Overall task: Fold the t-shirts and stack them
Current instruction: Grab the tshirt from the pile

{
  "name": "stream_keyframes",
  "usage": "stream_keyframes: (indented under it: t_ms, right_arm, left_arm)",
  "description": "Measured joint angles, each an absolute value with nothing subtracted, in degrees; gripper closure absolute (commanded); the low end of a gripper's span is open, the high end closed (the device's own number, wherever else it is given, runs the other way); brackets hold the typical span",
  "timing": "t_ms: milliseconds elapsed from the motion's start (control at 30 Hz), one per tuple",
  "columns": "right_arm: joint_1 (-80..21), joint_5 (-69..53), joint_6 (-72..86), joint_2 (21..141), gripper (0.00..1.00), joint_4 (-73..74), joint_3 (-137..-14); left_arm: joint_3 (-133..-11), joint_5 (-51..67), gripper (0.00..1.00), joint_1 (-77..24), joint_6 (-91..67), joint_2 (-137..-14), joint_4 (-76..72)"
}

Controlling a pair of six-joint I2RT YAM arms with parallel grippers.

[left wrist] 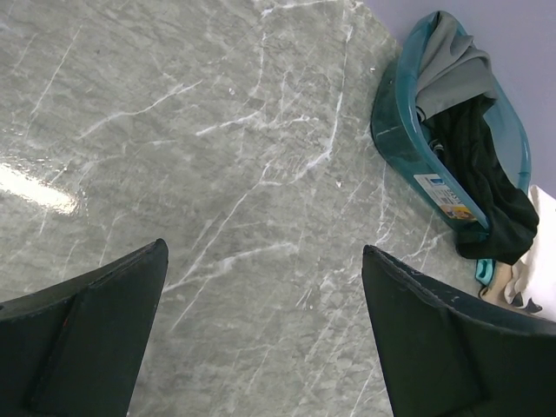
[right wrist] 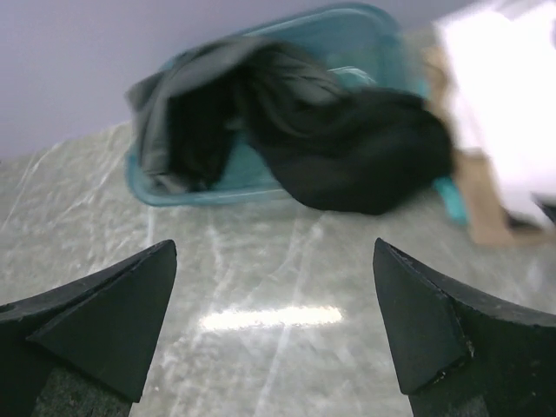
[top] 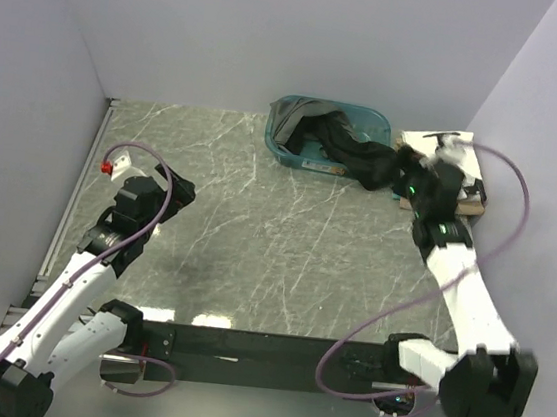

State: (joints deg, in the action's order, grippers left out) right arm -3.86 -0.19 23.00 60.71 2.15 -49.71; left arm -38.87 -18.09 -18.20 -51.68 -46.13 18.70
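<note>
T-shirts point(top: 358, 157) near outstretched right arm point(top: 463, 287)

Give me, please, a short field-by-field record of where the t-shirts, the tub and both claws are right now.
container: teal tub at the far edge of the table
spilling: black t-shirt hangs over the tub's right rim onto the table
inside: grey t-shirt crumpled at the tub's left end
beside: white t-shirt right of the tub, on a tan layer
left claw: open, empty, over bare table
right claw: open, empty, facing the black t-shirt
</note>
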Motion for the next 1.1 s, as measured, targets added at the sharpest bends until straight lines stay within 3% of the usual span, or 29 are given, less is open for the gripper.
stream_keyframes:
  t_ms: [167,500,633,867,967,1100]
  right_arm:
    - [-12.6,1.3,15.8,81.8,0.00,7.9,-73.0]
    - [-14.3,9.9,3.2,123.5,0.00,26.2,-119.1]
    - [-14.3,11.9,-0.8,132.6,0.00,29.8,-127.2]
    - [-13.3,11.2,-2.5,136.0,0.06,31.5,-125.0]
    - [-12.1,9.0,-2.6,136.5,0.20,31.6,-125.0]
    - [-11.1,5.4,-3.6,137.8,0.64,31.9,-125.0]
  left_arm:
    - [-38.2,-18.3,0.00,-18.2,-51.2,-45.4,18.5]
    - [-35.3,-15.9,0.01,-18.2,-48.6,-44.8,14.9]
    - [-34.0,-15.2,0.00,-18.2,-47.5,-43.1,13.0]
    - [-31.8,-14.9,0.01,-18.2,-47.4,-40.2,10.0]
    - [-31.8,-15.3,0.00,-18.2,-47.4,-40.7,10.0]
    - [-31.8,-15.3,0.01,-18.2,-47.1,-42.4,10.0]
